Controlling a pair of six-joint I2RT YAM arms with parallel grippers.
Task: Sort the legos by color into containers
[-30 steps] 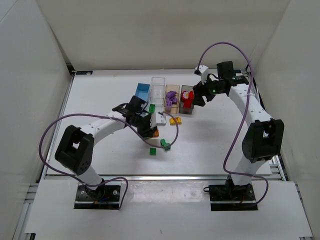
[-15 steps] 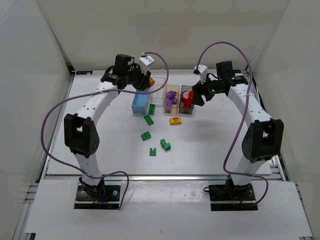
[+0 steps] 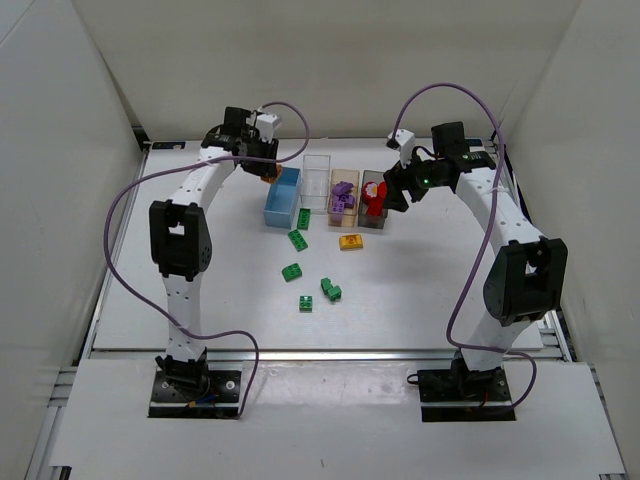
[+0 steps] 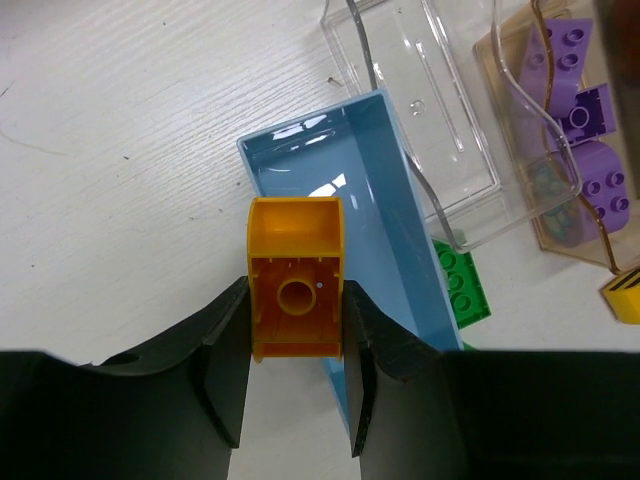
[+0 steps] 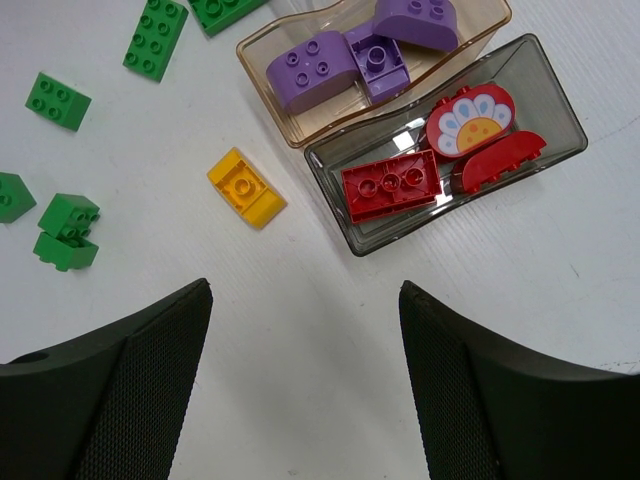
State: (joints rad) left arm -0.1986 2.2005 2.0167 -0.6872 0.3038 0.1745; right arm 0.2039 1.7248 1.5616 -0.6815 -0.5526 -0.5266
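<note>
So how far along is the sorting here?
Done: purple bricks sit in the peach-tan bin, red bricks in the grey bin. In hand: left gripper holds an orange brick over the light blue bin. Left: one yellow brick and the green bricks loose on the table.

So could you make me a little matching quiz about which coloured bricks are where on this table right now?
Things:
1. purple bricks
2. red bricks
3. arched orange brick
4. green bricks

Places:
A. loose on the table
B. in the smoky grey bin
C. clamped in the left gripper
D. in the peach-tan bin

Pairs: 1-D, 2-B, 3-C, 4-A
</note>
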